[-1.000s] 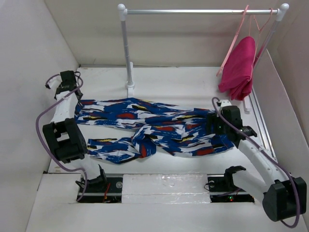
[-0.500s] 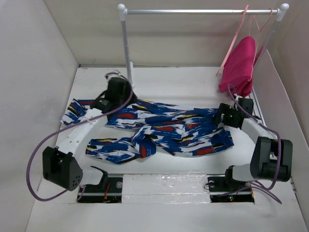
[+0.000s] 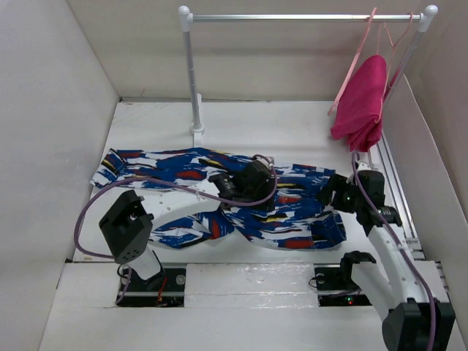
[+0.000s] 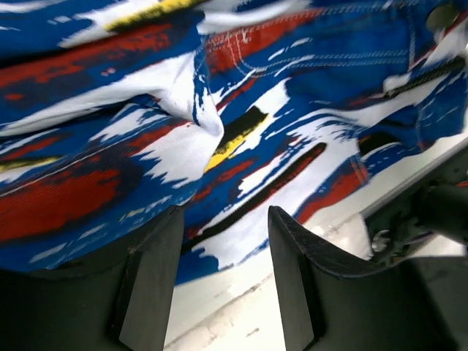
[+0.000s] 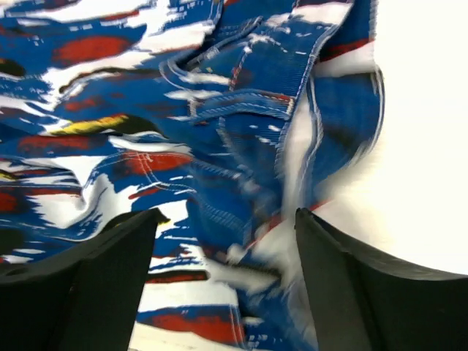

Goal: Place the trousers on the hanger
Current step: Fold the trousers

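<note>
**Step in hand (judged):** securing a hold on the trousers before any lift toward the hanger.

**Findings**
- The trousers lie rumpled on the table. In the overhead view they run from left of centre to right of centre, with the legs partly folded over each other.
- The hanger hangs from the silver rail at the upper right of that view. It is beside a magenta garment and well apart from the trousers.
- Left gripper: fingers parted at a moderate gap with nothing between them. Printed cloth lies just beyond the tips.
- Right gripper: fingers spread wide and empty, poised over the stitched pocket-and-seam end of the trousers. The right side of that wrist view is blurred.

**Assessment:** neither arm holds cloth, so the task appears to be at an early stage.

**Recommendations**
- The right gripper should close on the thick seamed edge rather than a loose single layer. Stitching should give a firmer bite, and thin cloth may slip out.
- The left gripper should take one distinct fold, not a bunch of both legs, or the trousers will likely lift tangled.
- Keep the two holds well apart so the cloth hangs as a band that can pass through the hanger's loop.
- Risk: trailing legs could catch the rail's white post during the lift.
</note>
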### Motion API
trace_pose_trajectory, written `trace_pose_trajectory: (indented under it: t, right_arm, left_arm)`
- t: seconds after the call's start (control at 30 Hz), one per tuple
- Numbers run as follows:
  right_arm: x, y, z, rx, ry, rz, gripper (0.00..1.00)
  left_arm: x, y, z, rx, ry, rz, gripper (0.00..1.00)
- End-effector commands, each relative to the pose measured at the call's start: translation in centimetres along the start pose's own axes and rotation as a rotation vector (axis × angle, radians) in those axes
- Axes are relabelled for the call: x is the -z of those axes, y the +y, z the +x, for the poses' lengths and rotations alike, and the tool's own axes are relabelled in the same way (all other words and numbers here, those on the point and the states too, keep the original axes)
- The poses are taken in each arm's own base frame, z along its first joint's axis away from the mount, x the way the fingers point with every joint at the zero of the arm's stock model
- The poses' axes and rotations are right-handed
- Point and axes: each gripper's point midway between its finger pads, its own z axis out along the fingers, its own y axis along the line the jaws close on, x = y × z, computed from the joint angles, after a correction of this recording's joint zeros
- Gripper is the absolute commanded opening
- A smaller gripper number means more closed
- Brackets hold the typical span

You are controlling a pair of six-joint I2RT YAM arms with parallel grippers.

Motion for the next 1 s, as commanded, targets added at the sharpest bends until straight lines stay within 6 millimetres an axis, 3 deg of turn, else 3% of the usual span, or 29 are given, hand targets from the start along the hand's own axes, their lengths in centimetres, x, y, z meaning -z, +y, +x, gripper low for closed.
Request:
trace_pose_trajectory:
  t: [0.0, 0.03, 0.07, 0.1, 0.17, 0.2, 0.23, 0.27, 0.4, 0.5, 0.53, 0.63, 0.73, 0.77, 0.8, 0.83, 0.87, 0.9, 0.93, 0.97]
  right_arm:
    - [2.4, -0.9, -0.1, 0.001, 0.036, 0.105, 0.83]
    - [2.7, -1.1, -1.4, 0.022, 0.009, 0.126, 0.84]
    - [2.2, -1.5, -1.7, 0.042, 0.028, 0.14, 0.89]
    - [1.7, -1.8, -3.1, 0.047, -0.005, 0.139, 0.9]
    - [0.8, -2.3, -5.1, 0.059, -0.018, 0.144, 0.92]
    - [-0.7, -3.0, -5.7, 0.049, 0.002, 0.151, 0.92]
    - [-1.8, -4.1, -7.4, 0.018, -0.007, 0.139, 0.93]
    - [-1.7, -3.9, -8.0, 0.024, -0.02, 0.136, 0.93]
    - [-4.4, -5.1, -11.2, -0.017, -0.084, 0.118, 0.93]
    - [-7.6, -4.8, -10.7, -0.039, -0.044, 0.068, 0.91]
    - [-8.8, -5.7, -10.0, -0.054, -0.02, 0.084, 0.91]
    - [-10.9, -5.2, -9.1, -0.057, 0.003, 0.037, 0.88]
    - [-12.4, -5.5, -6.5, -0.077, 0.05, 0.036, 0.76]
    - [-12.2, -5.3, -6.8, -0.082, 0.039, 0.033, 0.72]
    - [-12.3, -5.2, -7.5, -0.073, -0.007, 0.026, 0.6]
    - [-12.1, -5.7, -7.0, -0.088, -0.012, 0.034, 0.45]
    - [-11.9, -6.0, -7.5, -0.103, -0.034, 0.038, 0.21]
    - [-11.6, -6.6, -8.3, -0.117, -0.062, 0.049, 0.08]
    - [-11.4, -6.9, -9.0, -0.121, -0.079, 0.056, 0.0]
    - [-11.1, -7.1, -10.6, -0.119, -0.113, 0.061, 0.0]
  left_arm:
    - [-2.5, -0.8, 2.5, -0.07, 0.093, 0.027, 0.46]
    - [-3.0, -0.5, 3.6, -0.093, 0.132, 0.009, 0.45]
    - [-3.5, -0.1, 4.4, -0.112, 0.155, -0.01, 0.45]
    - [-4.5, 0.3, 6.0, -0.153, 0.199, -0.034, 0.45]
    - [-5.1, 1.8, 7.4, -0.178, 0.241, -0.099, 0.44]
    - [-5.4, 3.1, 8.5, -0.183, 0.275, -0.134, 0.42]
    - [-5.2, 4.3, 9.7, -0.191, 0.306, -0.156, 0.41]
    - [-5.2, 4.3, 9.7, -0.191, 0.307, -0.155, 0.41]
    - [-3.1, 6.2, 11.7, -0.177, 0.331, -0.17, 0.4]
    - [-2.4, 6.6, 12.9, -0.158, 0.361, -0.162, 0.4]
    - [-2.3, 6.7, 13.1, -0.154, 0.367, -0.161, 0.4]
    - [-2.3, 6.4, 13.8, -0.141, 0.384, -0.151, 0.39]
    - [-2.5, 5.2, 12.7, -0.126, 0.357, -0.126, 0.39]
    - [-2.5, 5.2, 12.7, -0.127, 0.356, -0.127, 0.39]
    - [-2.6, 4.6, 12.2, -0.123, 0.349, -0.116, 0.39]
    - [-2.7, 4.3, 12.1, -0.122, 0.349, -0.109, 0.39]
    - [-2.8, 4.1, 12.1, -0.12, 0.357, -0.102, 0.38]
    - [-2.9, 3.6, 11.6, -0.123, 0.344, -0.088, 0.38]
    - [-2.8, 2.9, 11.5, -0.138, 0.339, -0.073, 0.38]
    - [-2.9, 2.5, 11.2, -0.14, 0.336, -0.062, 0.38]
